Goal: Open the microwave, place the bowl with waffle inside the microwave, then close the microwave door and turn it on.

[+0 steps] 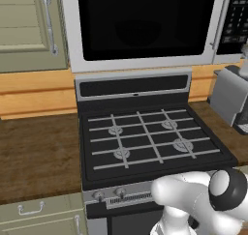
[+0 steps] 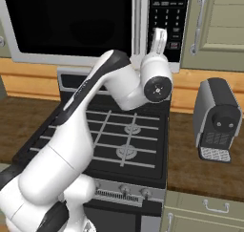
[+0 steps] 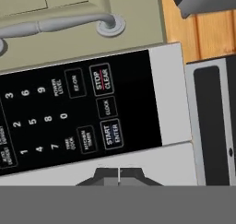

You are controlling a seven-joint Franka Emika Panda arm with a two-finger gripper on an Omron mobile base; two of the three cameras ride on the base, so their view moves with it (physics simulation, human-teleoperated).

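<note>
The microwave hangs above the stove with its door shut flat against the body. Its black glass is dark; a faint round shape lies behind it, so the bowl and waffle are hidden. My gripper is raised in front of the black keypad at the microwave's right side. In the hand view the gripper is shut, fingertips pressed together with nothing between them. They sit just below the START/ENTER button, on the silver frame under the keypad.
A black gas stove sits below the microwave. A silver coffee machine stands on the wooden counter to its right. Beige cabinet doors flank the microwave, and a cabinet handle lies close beside the keypad.
</note>
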